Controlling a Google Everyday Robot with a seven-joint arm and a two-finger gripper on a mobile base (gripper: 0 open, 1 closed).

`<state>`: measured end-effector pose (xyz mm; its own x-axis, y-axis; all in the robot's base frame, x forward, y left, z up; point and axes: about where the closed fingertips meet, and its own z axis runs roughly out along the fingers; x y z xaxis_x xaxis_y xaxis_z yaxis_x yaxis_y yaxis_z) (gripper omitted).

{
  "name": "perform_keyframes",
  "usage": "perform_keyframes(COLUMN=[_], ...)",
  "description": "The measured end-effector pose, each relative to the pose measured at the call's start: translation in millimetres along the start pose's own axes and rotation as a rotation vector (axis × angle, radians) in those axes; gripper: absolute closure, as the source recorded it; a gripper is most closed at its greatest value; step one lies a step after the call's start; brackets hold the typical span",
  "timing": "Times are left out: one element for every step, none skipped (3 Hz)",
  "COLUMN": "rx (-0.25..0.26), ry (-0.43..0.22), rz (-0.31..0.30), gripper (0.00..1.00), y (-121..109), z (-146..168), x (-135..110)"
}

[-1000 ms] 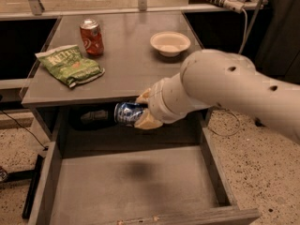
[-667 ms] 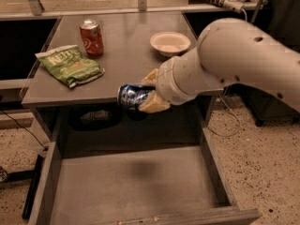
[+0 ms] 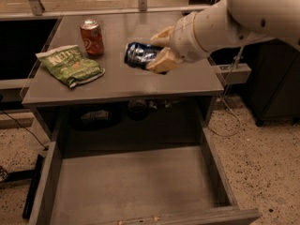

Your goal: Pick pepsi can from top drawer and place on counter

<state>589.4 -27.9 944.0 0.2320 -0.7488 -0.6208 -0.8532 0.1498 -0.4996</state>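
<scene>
My gripper [image 3: 157, 50] is shut on the pepsi can [image 3: 139, 54], a dark blue can with silver markings. The can lies on its side in the fingers [image 3: 161, 60], held over the middle of the counter [image 3: 122, 81]; it is clear of the surface. My white arm reaches in from the upper right. The top drawer [image 3: 131, 186] is pulled open below the counter, and its grey bottom is bare.
An orange-red soda can [image 3: 92, 37] stands at the counter's back left. A green chip bag [image 3: 70, 64] lies at the left. Dark items [image 3: 96, 116] sit in the shelf space under the counter. Speckled floor lies to the right.
My gripper has carried the pepsi can up from the shelf opening above the drawer and back over the counter's middle. The white bowl seen earlier is now hidden behind my arm.
</scene>
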Motion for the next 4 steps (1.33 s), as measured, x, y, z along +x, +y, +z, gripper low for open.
perform_keyframes(rx=[0.010, 0.013, 0.015, 0.002], ry=[-0.006, -0.007, 0.010, 0.014], rz=[0.027, 0.061, 0.079, 0.098], gripper=[1.00, 1.00, 1.00, 1.00], y=[-39.1, -63.3, -76.4, -79.7], z=[11.8, 30.9, 52.3, 74.1], x=[6.2, 17.8, 32.6, 48.2])
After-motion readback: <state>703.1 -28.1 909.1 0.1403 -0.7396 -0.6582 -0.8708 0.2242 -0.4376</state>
